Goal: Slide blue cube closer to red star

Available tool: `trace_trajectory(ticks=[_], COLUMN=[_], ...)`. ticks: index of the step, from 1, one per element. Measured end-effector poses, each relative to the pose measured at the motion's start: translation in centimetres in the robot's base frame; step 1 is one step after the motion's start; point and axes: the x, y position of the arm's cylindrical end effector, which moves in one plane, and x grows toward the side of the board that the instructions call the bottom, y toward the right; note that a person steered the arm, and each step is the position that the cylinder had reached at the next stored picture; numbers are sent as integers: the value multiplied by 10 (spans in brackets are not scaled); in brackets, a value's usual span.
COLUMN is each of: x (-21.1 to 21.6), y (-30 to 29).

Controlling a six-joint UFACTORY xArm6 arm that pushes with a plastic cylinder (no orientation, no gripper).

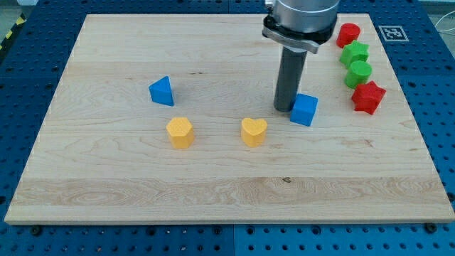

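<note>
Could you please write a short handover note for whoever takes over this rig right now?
My tip is down on the board, just at the view's left of the blue cube, touching it or nearly so.
The red star sits further toward the view's right, near the board's edge, with a clear gap between it and the cube.
Done: tip placed on the cube's far side from the star.
Left: push the cube rightward toward the star.

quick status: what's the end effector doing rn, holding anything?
No gripper: only a rod, holding nothing.
My tip is on the board, against the view's left side of the blue cube; the red star lies further right.
</note>
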Motion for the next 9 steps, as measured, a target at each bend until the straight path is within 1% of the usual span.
trace_trajectory(ticks=[1, 2, 3, 5, 9], x=[0, 2, 20, 30, 30], y=[12, 11, 11, 39, 94])
